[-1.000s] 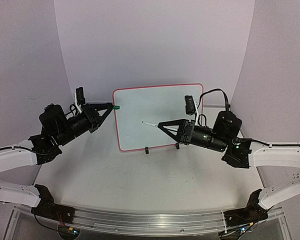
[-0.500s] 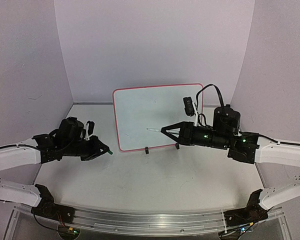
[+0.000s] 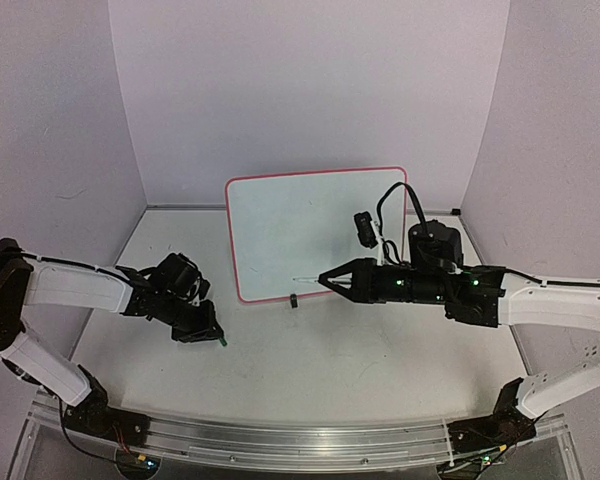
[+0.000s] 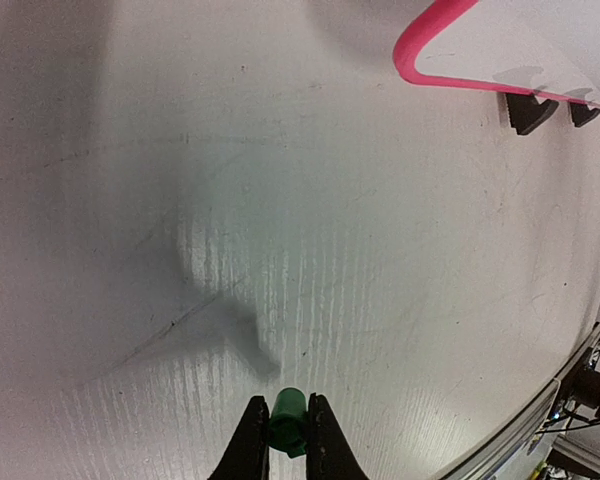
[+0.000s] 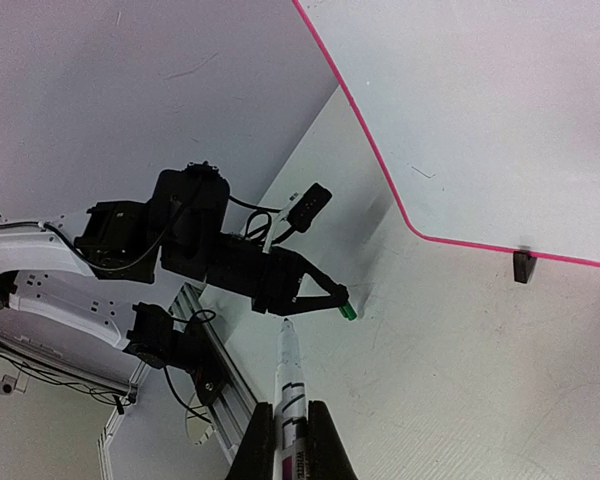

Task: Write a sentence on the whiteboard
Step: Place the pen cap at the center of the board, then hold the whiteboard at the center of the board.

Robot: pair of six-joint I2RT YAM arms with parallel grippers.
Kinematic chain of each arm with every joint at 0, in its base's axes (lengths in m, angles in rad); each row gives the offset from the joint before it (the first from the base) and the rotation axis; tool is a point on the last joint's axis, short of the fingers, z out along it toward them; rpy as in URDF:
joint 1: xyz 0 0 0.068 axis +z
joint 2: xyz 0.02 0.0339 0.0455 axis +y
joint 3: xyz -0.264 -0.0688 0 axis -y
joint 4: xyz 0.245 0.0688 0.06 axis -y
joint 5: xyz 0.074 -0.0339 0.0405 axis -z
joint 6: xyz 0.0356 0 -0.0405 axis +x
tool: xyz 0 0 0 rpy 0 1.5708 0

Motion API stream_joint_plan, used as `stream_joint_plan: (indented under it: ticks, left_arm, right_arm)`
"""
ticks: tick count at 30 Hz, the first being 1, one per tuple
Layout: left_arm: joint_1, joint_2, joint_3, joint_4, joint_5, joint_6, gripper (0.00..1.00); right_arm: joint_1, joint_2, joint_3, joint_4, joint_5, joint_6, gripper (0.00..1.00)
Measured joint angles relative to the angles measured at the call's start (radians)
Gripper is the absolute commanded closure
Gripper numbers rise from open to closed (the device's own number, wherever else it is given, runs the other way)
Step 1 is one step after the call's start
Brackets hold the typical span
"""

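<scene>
The whiteboard [image 3: 310, 225] stands upright at the table's middle, white with a red-pink rim and black clip feet [image 3: 294, 301]; its surface looks blank. It also shows in the right wrist view [image 5: 500, 110] and its corner in the left wrist view [image 4: 430, 50]. My right gripper [image 3: 330, 279] is shut on a white marker [image 5: 290, 385], uncapped, tip pointing left, low in front of the board's lower edge. My left gripper [image 3: 218, 338] is shut on the green marker cap [image 4: 288, 420], held just above the table at front left, away from the board.
The white table [image 3: 310, 360] is bordered by pale flat walls. An aluminium rail [image 3: 280, 440] runs along the near edge. The board's clip feet [image 4: 530, 108] stand out in front of its rim.
My left gripper swung from the board's top left corner down and back toward the front left with the green cap. My right gripper moved the marker down and away from the board face.
</scene>
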Motion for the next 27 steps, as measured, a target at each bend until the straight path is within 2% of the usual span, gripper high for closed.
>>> stream_joint_plan:
  ticks: [3, 6, 10, 16, 18, 19, 27]
  left_arm:
    - [0.003, 0.031, 0.019, 0.010, 0.013, 0.012, 0.87]
    - [0.010, 0.056, 0.027, 0.023, 0.025, 0.018, 0.75]
    - [0.019, 0.088, 0.031, 0.024, 0.035, 0.022, 0.49]
    - [0.021, 0.094, 0.035, 0.022, 0.029, 0.020, 0.22]
    - [0.021, 0.090, 0.040, 0.014, 0.017, 0.020, 0.05]
    - [0.022, 0.086, 0.043, 0.007, 0.010, 0.023, 0.01]
    - [0.054, 0.012, 0.086, -0.142, -0.044, 0.086, 0.00]
  right_arm:
    - [0.000, 0.000, -0.001, -0.001, 0.000, 0.000, 1.00]
    - [0.000, 0.000, -0.002, -0.001, 0.000, 0.000, 1.00]
    - [0.000, -0.004, -0.016, -0.001, 0.001, -0.002, 1.00]
    - [0.000, -0.017, -0.037, -0.005, 0.010, -0.003, 1.00]
    - [0.000, -0.021, -0.037, -0.005, 0.015, -0.003, 1.00]
    - [0.000, -0.023, -0.037, -0.005, 0.018, -0.003, 1.00]
    - [0.001, -0.120, -0.071, -0.026, 0.113, -0.014, 1.00]
